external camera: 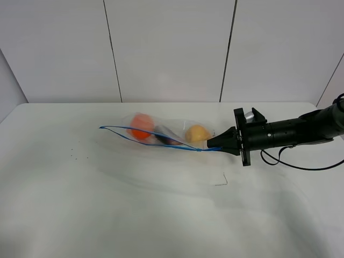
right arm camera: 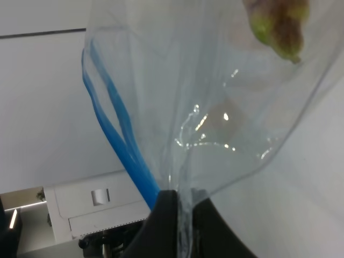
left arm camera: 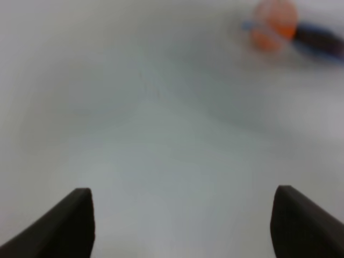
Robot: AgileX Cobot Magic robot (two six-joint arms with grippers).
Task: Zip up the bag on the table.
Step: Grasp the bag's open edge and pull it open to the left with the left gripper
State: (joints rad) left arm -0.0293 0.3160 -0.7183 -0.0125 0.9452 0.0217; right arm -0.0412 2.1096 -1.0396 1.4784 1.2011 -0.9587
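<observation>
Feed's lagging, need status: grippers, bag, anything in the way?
Right gripper shut on bag end. Left gripper open above table. Zipper unzipped. Nothing in the way.

Far wall (external camera: 166, 48) was white panels with two thin dark vertical seams (external camera: 113, 54). Angled side panels (external camera: 6, 86) closed the left and right corners. Table (external camera: 80, 215) was plain white. Light was even, shadows soft.

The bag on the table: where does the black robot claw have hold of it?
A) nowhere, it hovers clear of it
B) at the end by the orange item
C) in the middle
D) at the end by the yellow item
D: the right gripper is shut on the bag at the corner beside the yellow item, where the blue zipper strip ends.
</observation>
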